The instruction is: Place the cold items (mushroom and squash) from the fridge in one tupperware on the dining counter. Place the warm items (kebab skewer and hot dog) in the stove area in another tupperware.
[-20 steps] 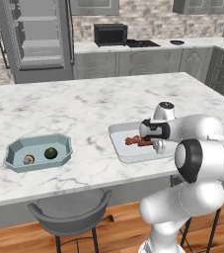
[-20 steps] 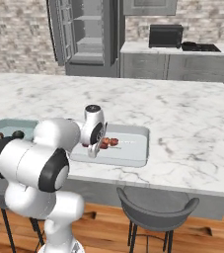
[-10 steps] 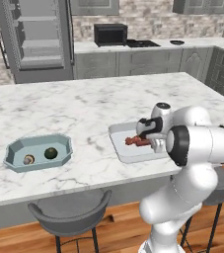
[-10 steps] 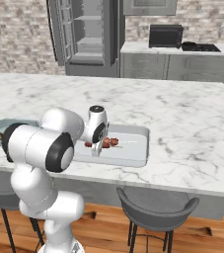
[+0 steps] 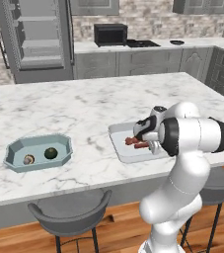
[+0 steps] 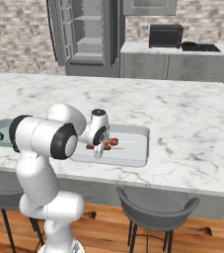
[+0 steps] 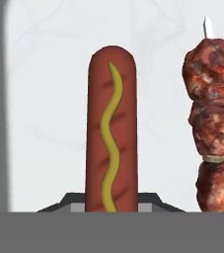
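Note:
In the hand view a hot dog (image 7: 111, 128) with a mustard line rises from between my gripper's (image 7: 111, 203) dark tips, which are shut on it. The kebab skewer (image 7: 214, 123) lies right beside it on the white floor of the tupperware (image 7: 44, 99). From the base views, my gripper (image 5: 144, 140) points down into that white tupperware (image 5: 119, 148) near the counter's front edge, with the hot dog (image 6: 90, 146) and the kebab skewer (image 6: 112, 142) at its tips. A pale blue tupperware (image 5: 15, 155) to the left holds the mushroom (image 5: 28, 159) and the dark green squash (image 5: 50, 153).
The marble dining counter (image 5: 84, 108) spreads wide behind both containers. Two grey stools (image 5: 69, 210) stand below its front edge. The fridge (image 5: 32, 37) stands open at the back left, with a microwave (image 5: 110, 34) and a stove on the far counter.
My elbow and forearm have swung and risen a little. The gripper has stayed shut over the white tupperware, and the food there has barely moved.

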